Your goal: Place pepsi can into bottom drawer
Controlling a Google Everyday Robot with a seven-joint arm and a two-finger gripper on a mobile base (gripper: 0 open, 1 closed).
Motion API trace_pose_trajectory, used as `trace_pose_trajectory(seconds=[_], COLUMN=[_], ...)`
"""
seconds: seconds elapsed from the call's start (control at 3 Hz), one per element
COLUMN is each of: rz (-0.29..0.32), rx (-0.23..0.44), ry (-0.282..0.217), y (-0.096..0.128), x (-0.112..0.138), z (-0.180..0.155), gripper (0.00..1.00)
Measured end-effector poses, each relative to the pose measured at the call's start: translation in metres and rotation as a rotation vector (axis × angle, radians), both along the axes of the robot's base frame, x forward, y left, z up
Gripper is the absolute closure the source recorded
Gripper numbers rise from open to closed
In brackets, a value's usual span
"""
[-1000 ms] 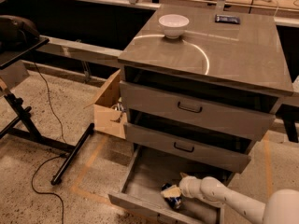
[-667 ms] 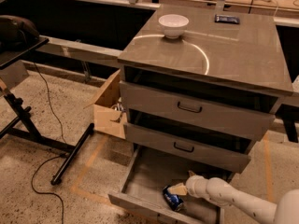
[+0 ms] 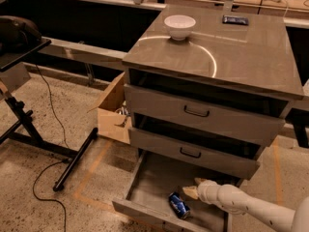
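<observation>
The pepsi can (image 3: 178, 205), blue with a silver end, lies on its side on the grey floor of the open bottom drawer (image 3: 149, 185), near its front. My gripper (image 3: 193, 188) is over the drawer, just up and right of the can and apart from it. Its pale fingers (image 3: 189, 193) are spread and empty. The white arm reaches in from the lower right.
Two upper drawers with black handles (image 3: 196, 111) are partly open above the gripper. A white bowl (image 3: 179, 26) and a flat dark blue packet (image 3: 235, 20) sit on the cabinet top. A cardboard box (image 3: 112, 112) stands left of the cabinet, with a black stand (image 3: 29, 124) and cable further left.
The gripper was open beside the can low in the drawer; it has drawn back up and right. The can now lies on the drawer floor.
</observation>
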State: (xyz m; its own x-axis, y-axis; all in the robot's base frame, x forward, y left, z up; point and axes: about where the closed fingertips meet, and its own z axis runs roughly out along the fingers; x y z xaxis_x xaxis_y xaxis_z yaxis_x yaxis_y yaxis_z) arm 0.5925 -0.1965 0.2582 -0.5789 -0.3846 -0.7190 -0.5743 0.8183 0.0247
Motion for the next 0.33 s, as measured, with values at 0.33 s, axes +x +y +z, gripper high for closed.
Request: trace_pose_trajectory(seconds=[0.33], rz=[0.001], rx=[0.000], ry=[0.000], y=[0.0013], x=[-0.0001], z=[-0.0002], gripper=[0.18])
